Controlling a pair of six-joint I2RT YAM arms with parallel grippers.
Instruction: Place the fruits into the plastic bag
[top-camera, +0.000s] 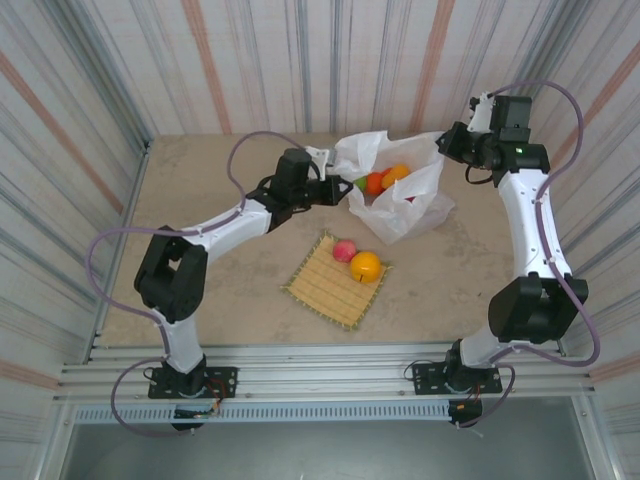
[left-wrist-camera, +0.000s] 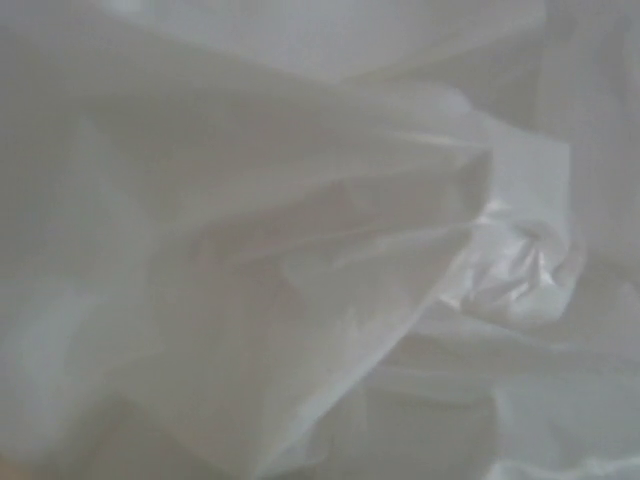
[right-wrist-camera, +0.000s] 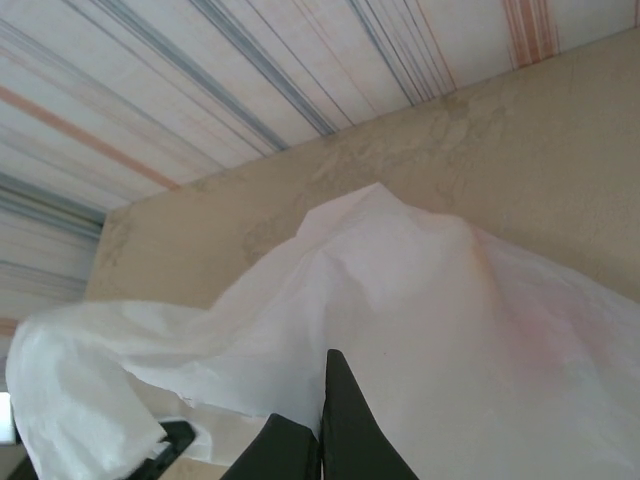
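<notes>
The plastic bag (top-camera: 405, 218) stands open at the far centre of the worktop (top-camera: 200, 170) — left jaws closed on its left rim, right jaws closed on its far-right edge. Orange fruits (top-camera: 386, 179) and a green one (top-camera: 360, 183) lie inside — a pink apple (top-camera: 344, 250) and an orange (top-camera: 366, 267) sit touching on the woven mat (top-camera: 325, 290), nearer.
</notes>
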